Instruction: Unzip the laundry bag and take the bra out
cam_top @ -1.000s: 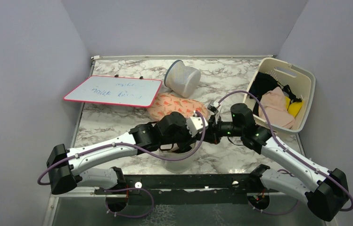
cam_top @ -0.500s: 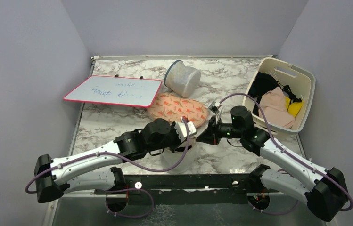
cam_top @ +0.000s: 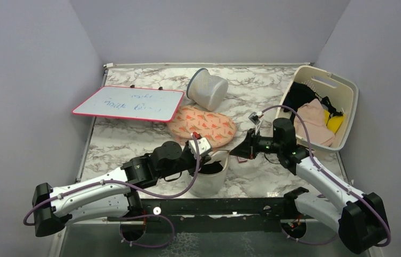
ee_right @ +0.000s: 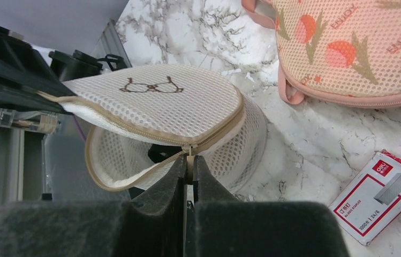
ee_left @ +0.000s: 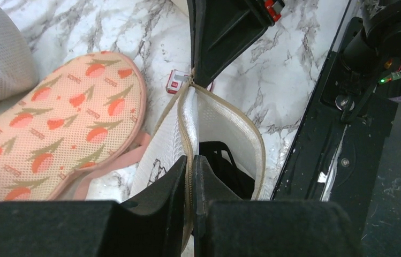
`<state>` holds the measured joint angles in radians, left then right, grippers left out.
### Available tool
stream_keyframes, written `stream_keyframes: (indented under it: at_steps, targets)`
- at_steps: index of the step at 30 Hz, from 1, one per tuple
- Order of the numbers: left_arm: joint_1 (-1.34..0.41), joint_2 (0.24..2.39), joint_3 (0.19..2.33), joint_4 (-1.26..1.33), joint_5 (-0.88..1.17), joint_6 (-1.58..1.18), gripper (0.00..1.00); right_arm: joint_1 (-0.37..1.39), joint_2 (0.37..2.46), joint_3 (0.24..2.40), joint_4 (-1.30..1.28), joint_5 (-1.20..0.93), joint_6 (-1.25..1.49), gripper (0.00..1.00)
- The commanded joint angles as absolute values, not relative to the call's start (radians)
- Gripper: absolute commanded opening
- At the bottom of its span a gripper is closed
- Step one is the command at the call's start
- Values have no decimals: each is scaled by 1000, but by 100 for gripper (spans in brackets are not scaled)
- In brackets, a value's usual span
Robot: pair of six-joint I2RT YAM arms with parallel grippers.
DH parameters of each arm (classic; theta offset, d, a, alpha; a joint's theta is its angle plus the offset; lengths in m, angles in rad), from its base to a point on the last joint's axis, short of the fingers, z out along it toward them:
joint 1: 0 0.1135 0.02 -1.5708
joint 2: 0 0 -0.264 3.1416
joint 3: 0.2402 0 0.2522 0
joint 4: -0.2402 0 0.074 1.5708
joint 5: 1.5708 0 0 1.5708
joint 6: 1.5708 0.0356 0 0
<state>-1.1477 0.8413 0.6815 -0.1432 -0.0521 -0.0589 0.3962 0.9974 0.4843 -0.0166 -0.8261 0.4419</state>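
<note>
The right claw (ee_right: 188,163) is clamped on the zip pull (ee_right: 188,150), the left claw (ee_left: 189,160) on the rim of the bag (cam_top: 209,178), which is stretched between them at lower centre. The bra (ee_left: 229,170) is seen inside, nearest the left claw.

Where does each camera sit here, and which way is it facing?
Top external: above and behind the bases, looking down on the table; left arm and right arm show whole.
Left wrist: on the left gripper, facing rightward over the bag to the right gripper; own fingers at bottom.
Right wrist: facing leftward at the zip pull; own fingers at bottom.
Both wrist views share bag and pouch.
</note>
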Motion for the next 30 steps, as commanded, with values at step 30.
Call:
stream_keyframes:
  at_steps: [30]
  targets:
    - [-1175,1147,884,-267,-81,-50,0,524,927,543,-57,-789,407,1]
